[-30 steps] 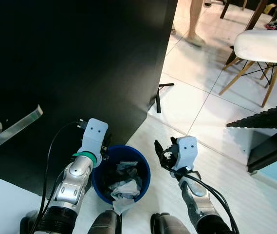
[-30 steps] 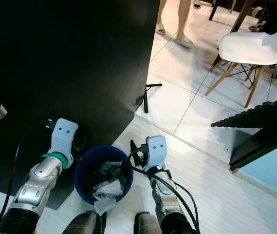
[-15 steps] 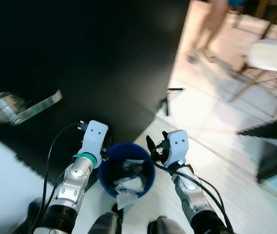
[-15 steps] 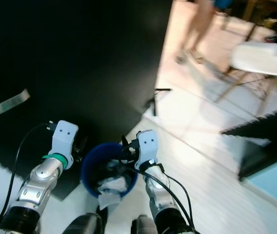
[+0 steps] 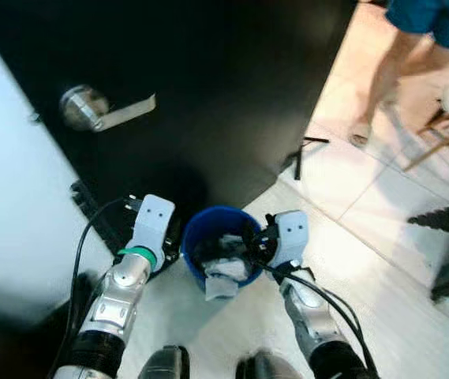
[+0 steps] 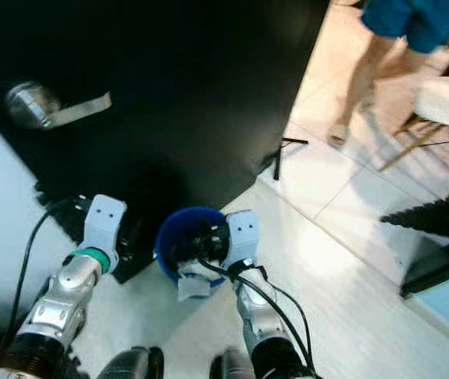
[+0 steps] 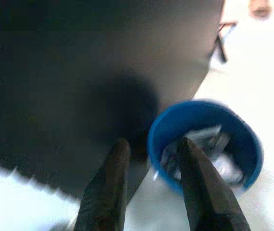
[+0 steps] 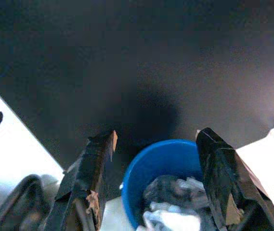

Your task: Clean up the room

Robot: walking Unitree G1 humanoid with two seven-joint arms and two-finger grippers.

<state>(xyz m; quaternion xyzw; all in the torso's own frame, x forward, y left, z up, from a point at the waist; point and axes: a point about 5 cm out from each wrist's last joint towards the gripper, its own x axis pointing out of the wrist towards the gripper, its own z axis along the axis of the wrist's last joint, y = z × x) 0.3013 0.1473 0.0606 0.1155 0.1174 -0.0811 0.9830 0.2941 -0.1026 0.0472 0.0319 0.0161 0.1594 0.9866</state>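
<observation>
bucket (image 5: 218,245) blue, on pale floor (image 5: 382,260) against black door (image 5: 208,87), crumpled paper (image 5: 226,271) inside, left gripper (image 7: 151,187) fingers narrowly parted over rim, holding nothing, right gripper (image 8: 153,187) wide open, empty, above bucket

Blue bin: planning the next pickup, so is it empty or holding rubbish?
Holding rubbish: crumpled grey and white scraps fill the blue bin, one white piece hanging over its rim.
</observation>
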